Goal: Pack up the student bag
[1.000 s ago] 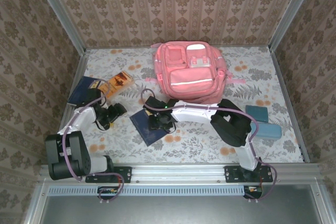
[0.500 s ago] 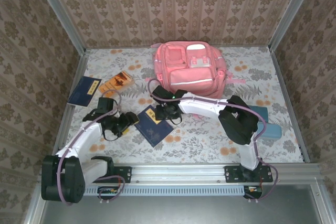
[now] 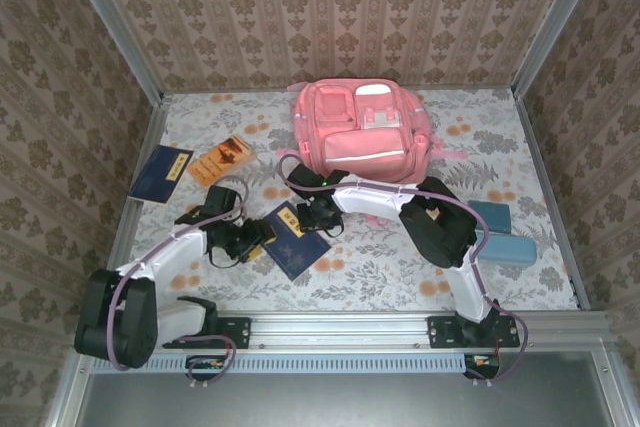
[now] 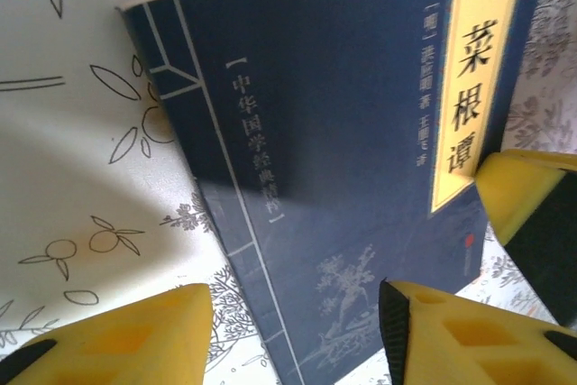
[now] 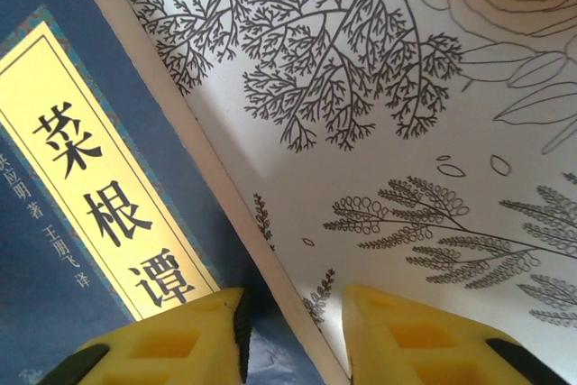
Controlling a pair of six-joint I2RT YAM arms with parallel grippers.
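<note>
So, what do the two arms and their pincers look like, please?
The left arm and right arm have white links with black joints and black bases; a thin purple cable runs along each. The left pincer and right pincer have yellow fingers with square recesses.

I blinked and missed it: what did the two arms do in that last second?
The left gripper swung right to the left edge of the dark blue paperback book. The right gripper slid to its right edge. Nothing looks gripped yet. The salmon-pink fabric backpack stayed put.
</note>
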